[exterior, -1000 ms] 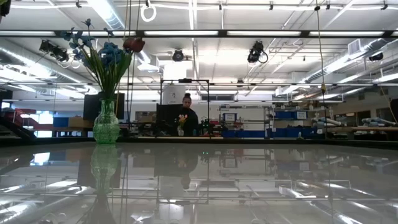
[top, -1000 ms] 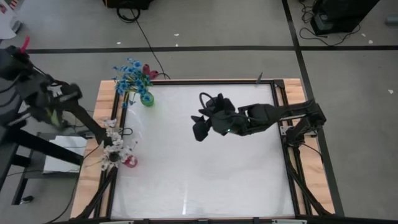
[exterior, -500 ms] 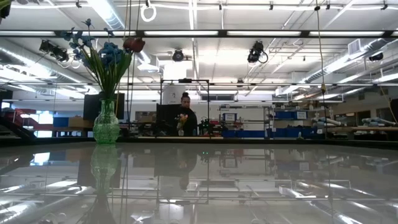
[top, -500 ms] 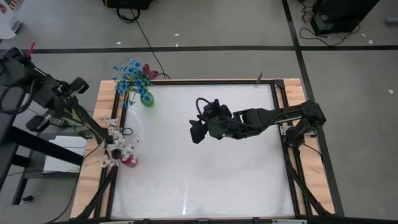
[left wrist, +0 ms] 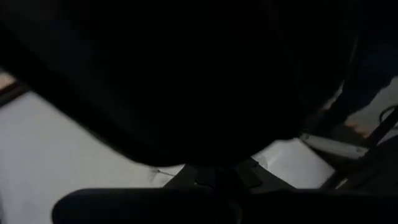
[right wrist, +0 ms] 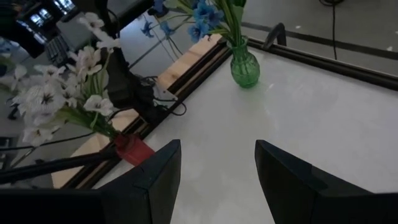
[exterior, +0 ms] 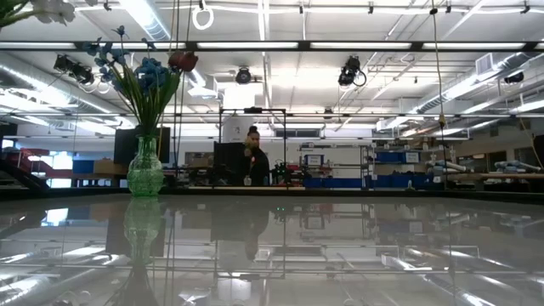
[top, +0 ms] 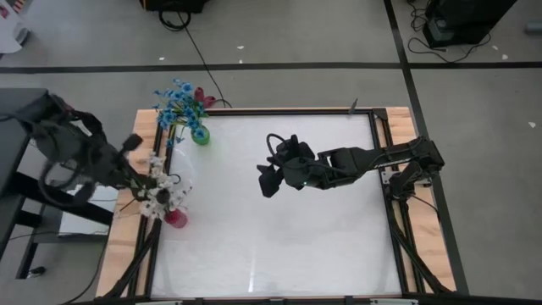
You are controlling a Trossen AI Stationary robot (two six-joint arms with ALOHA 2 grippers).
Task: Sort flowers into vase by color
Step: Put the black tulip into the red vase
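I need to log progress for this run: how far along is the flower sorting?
It looks nearly done. Blue flowers stand in the green vase, and white flowers in the red vase. No loose flowers show on the table. The right gripper hovers open and empty over the table; the left gripper is shut beside the white flowers. Little seems left.

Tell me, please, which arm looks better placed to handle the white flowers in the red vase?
Probably the left: it reaches over the table's left edge beside the white flowers and red vase. The right gripper hangs open at mid-table.
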